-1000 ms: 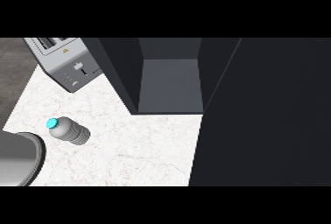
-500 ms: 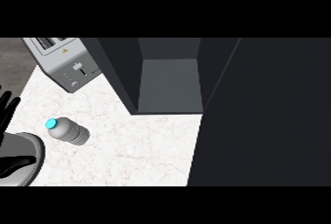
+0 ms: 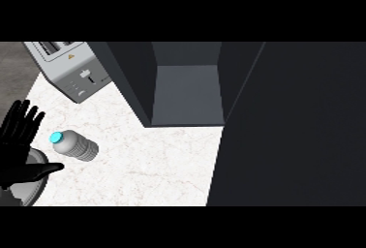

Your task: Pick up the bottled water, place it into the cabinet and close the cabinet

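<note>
A: Left robot hand (image 3: 18, 145)?
B: Fingers spread straight, holding nothing, just left of the bottle (image 3: 73, 145) standing on the surface (image 3: 150, 160). Further into view than half a second ago.
A: Cabinet (image 3: 187, 87)?
B: Open.

At the left edge of the frame the left robot hand (image 3: 17, 145) is cut off, its wrist out of view. The toaster (image 3: 70, 68) at upper left loses its top to the frame's edge. The cabinet (image 3: 187, 82) runs past the top, its upper interior unseen.
</note>
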